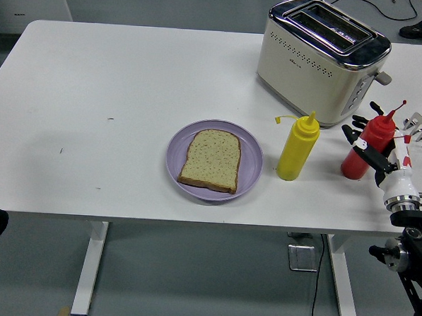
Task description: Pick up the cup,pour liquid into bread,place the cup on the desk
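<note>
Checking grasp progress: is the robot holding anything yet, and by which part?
Nothing is clearly held. The right hand has its fingers spread around the red bottle, at its middle, not closed; the bottle stands on the table.

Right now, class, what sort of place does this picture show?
Probably a robot lab staged as a breakfast table: a cream and chrome toaster, a slice of bread on a round purple plate, and a bare white desk on grey flooring.

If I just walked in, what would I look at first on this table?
Probably the slice of bread on the purple plate near the table's front edge, with the yellow squeeze bottle standing just right of it. Farther right, the robot's right hand is reaching around the red squeeze bottle, and the shiny toaster sits behind them.
</note>
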